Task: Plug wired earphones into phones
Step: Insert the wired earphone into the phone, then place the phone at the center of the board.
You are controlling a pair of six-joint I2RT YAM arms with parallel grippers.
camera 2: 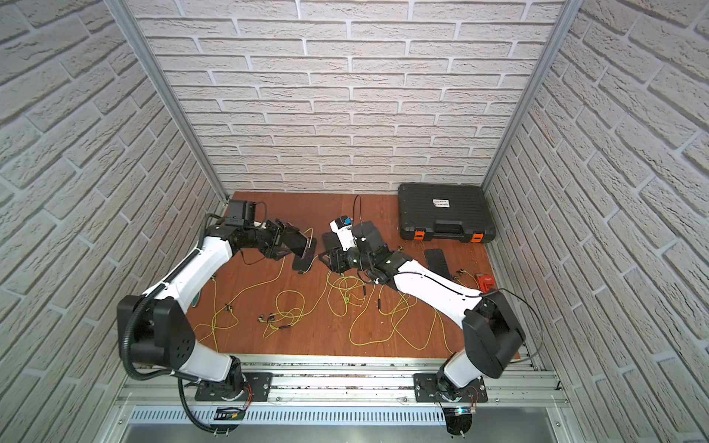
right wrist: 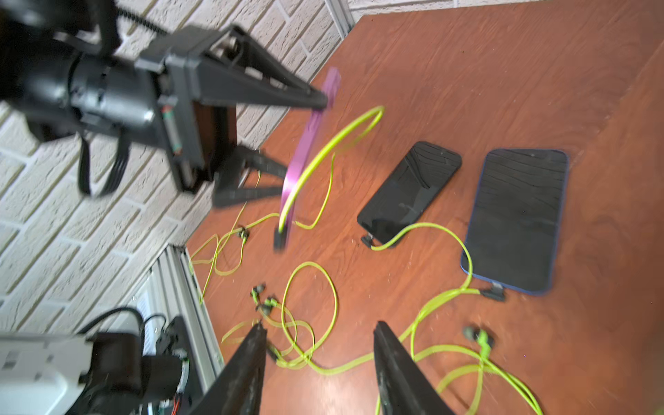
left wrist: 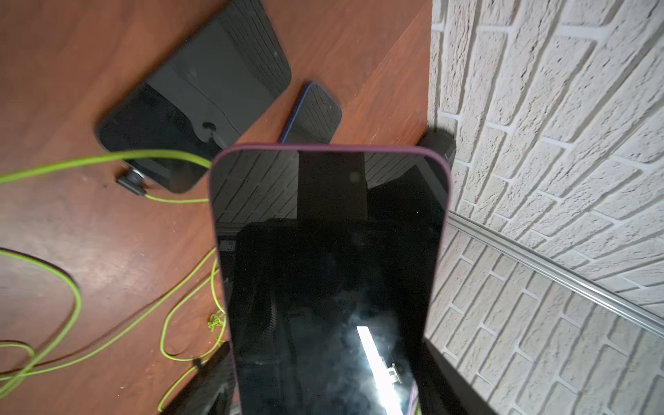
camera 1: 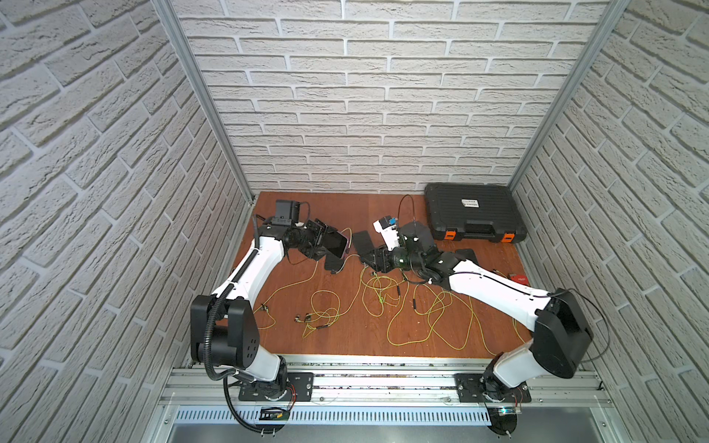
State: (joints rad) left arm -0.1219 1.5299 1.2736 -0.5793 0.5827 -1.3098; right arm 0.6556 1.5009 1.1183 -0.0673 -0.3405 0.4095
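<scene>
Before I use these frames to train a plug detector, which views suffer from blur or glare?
Left wrist view: the held phone is sharp, but a bright light strip glares off its screen. Right wrist view: motion blur throughout, the yellow-green cords smeared. Both top views: evenly lit, fairly crisp, brick walls splayed by the wide lens.

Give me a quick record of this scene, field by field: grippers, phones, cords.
left gripper: shut on the purple-edged phone, raised off the table
right gripper: open, empty
purple-edged phone: cord plug at one end
black phone: flat on table, plug at its end
blue-edged phone: flat on table, plug at its end
earphone cords: tangled across table
case: closed, back corner
</scene>
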